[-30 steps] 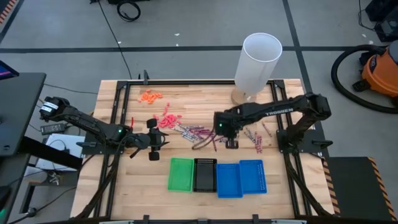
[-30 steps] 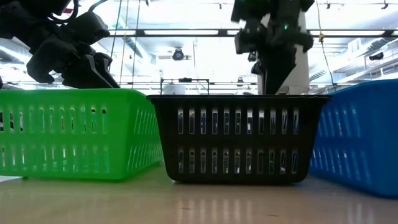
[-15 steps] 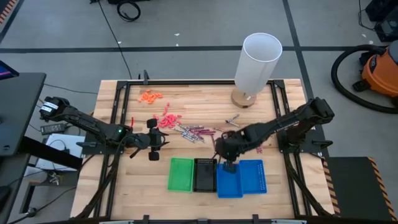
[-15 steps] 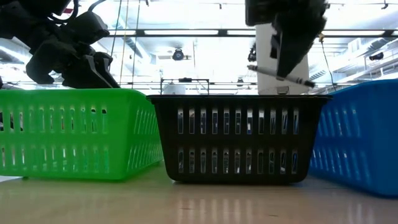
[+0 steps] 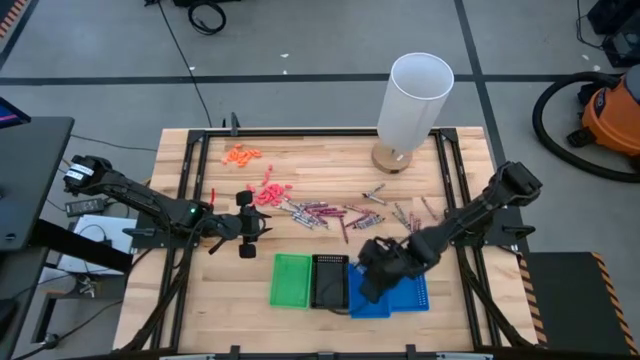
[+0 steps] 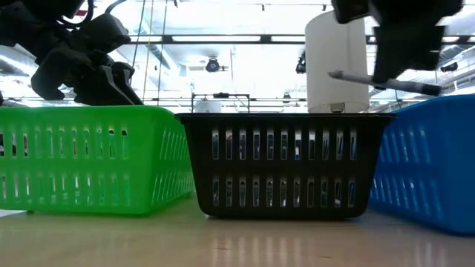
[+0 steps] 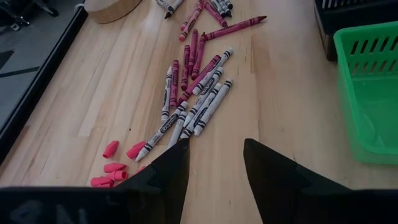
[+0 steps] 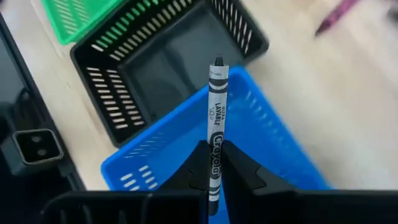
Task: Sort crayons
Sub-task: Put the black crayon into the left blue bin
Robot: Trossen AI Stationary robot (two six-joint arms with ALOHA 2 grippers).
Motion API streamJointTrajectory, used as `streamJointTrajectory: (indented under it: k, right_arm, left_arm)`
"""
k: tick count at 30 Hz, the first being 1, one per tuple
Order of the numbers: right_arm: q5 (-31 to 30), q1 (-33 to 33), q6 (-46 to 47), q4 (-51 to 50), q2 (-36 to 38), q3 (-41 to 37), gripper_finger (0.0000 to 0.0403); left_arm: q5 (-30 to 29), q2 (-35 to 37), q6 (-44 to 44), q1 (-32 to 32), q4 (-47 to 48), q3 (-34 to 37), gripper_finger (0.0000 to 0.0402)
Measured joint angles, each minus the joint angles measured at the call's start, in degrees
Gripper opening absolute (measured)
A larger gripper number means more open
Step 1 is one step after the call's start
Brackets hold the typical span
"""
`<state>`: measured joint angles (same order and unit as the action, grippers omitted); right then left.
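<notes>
Several crayons [image 5: 320,212], grey and maroon, lie loose on the wooden table [image 5: 460,320] beyond the trays; they also show in the left wrist view [image 7: 194,87]. My right gripper [image 5: 371,277] is shut on a grey crayon [image 8: 215,118] above the blue tray [image 5: 366,296] that stands beside the black tray [image 5: 329,281]. The low view shows this crayon [image 6: 356,77] above the tray rims. My left gripper [image 5: 253,226] is open and empty, left of the crayon pile, its fingers [image 7: 168,174] pointing at it. My right gripper pinches the grey crayon between its two fingers [image 8: 233,163], at the wrapped shaft [image 8: 214,149]. The crayon's tip [image 8: 217,62] sticks out well past the fingertips. The crayon is lifted clear and lies about level above the blue tray [image 8: 273,149].
Four trays stand in a row near the front edge: green [image 5: 291,280], black, and two blue [image 5: 410,280]. Coral-pink bits [image 5: 268,192] and orange bits [image 5: 241,154] lie at the left rear. A tall white cylinder [image 5: 413,105] stands at the rear.
My right gripper has taken a grey crayon from the pile, lifted it clear and gone toward the table's near edge, to above the blue tray. The crayon hung tilted half a second ago and is about level now.
</notes>
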<state>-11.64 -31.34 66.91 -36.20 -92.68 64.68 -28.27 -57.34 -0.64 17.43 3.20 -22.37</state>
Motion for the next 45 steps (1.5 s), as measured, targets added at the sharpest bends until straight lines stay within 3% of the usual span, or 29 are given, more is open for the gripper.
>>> streamJointTrajectory:
  k: [6,15,21,32,45]
  right_arm:
    - [-1.4,-3.8,10.7,2.3,-3.3,-1.3,0.0028]
    - [1.2,-4.2,15.7,5.7,-9.8,-1.0,0.003]
    - [1.0,-4.2,17.0,5.8,-9.9,-0.9,0.0062]
    - [1.2,-3.2,14.9,4.9,-8.8,-0.9,0.0084]
    - [1.0,2.7,2.0,1.5,-2.9,-0.9,0.0081]
  left_arm:
    - [0.0,0.0,0.0,0.0,0.0,0.0,0.0162]
    - [0.0,0.0,0.0,0.0,0.0,0.0,0.0162]
    - [0.0,0.0,0.0,0.0,0.0,0.0,0.0162]
    - [0.0,0.0,0.0,0.0,0.0,0.0,0.0162]
    - [0.0,0.0,-0.6,0.0,0.0,0.0,0.0162]
